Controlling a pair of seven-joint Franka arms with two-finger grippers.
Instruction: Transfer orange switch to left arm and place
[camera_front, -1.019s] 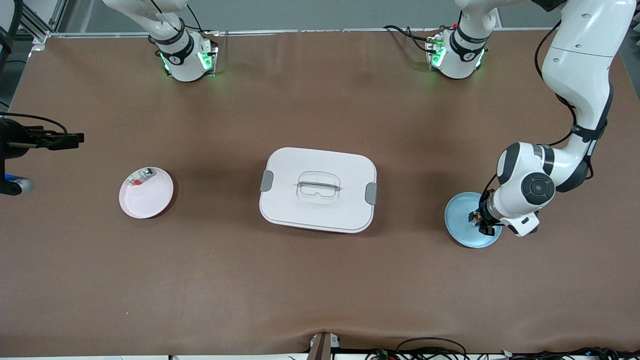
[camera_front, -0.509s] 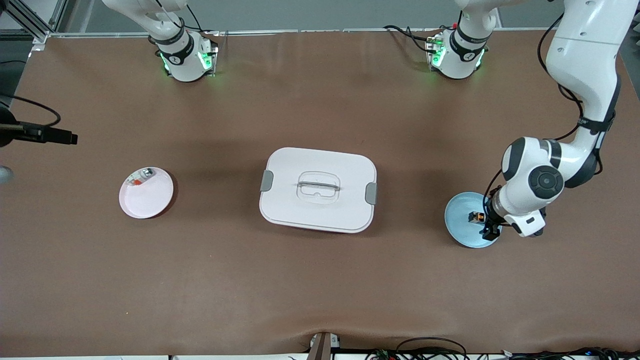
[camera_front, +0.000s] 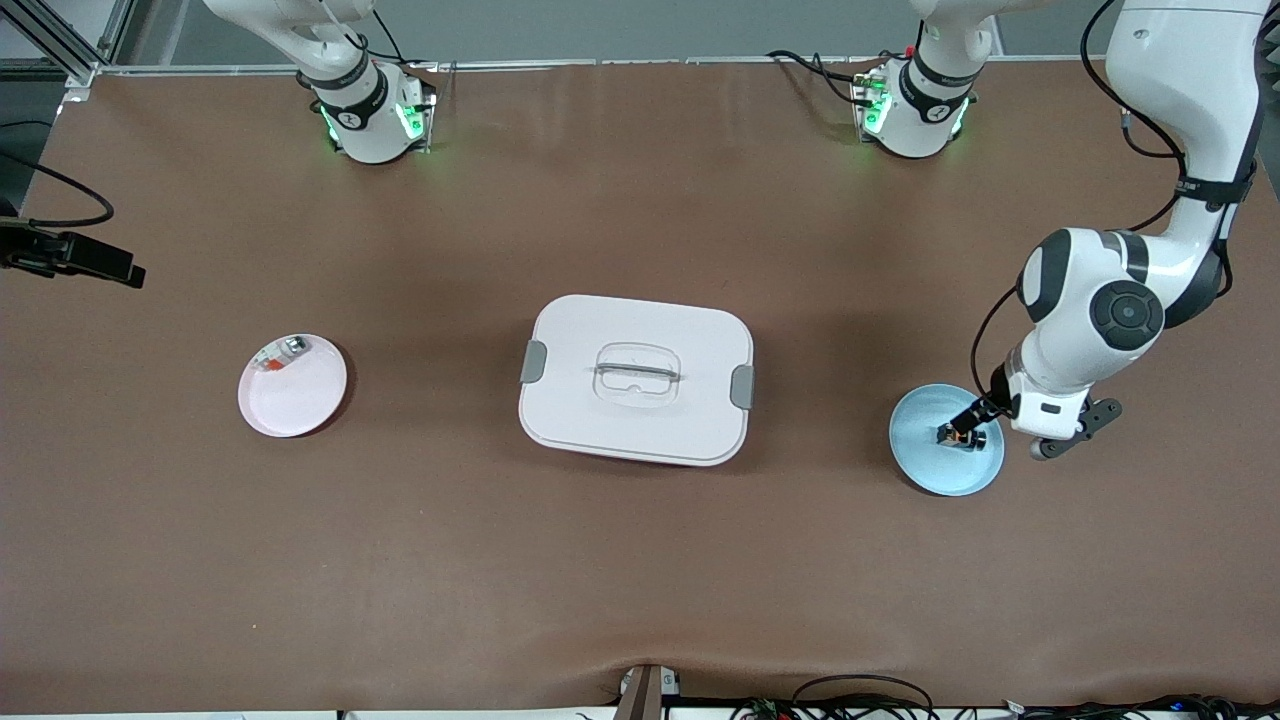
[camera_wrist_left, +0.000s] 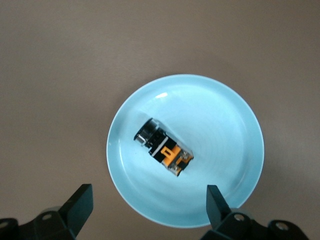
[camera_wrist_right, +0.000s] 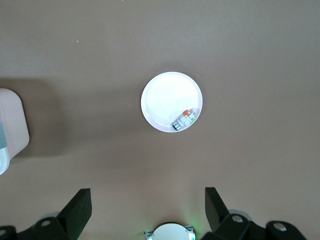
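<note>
The left arm's black two-finger gripper has lifted off the round pale blue plate since a second ago, when its fingers were down on the plate around the part. Now it hovers over the plate's edge toward the left arm's end of the brown desk, and its fingers stand wide apart and hold nothing. The tiny black-bodied orange switch lies free on its side in the blue plate; the left wrist view shows it near the plate's middle.

The right arm's black gripper has drawn farther toward the edge of the front view and sits over the desk at the right arm's end. Its fingers are wide apart and empty.

Counted: two white robot arms, two small round plates, one box, two small parts. The large white rounded-rectangular plastic box with grey side latches sits in the middle of the desk, between the plates, unmoved. The round pink plate lies toward the right arm's end, and a small whitish-grey piece with a red mark rests in it by the rim.
</note>
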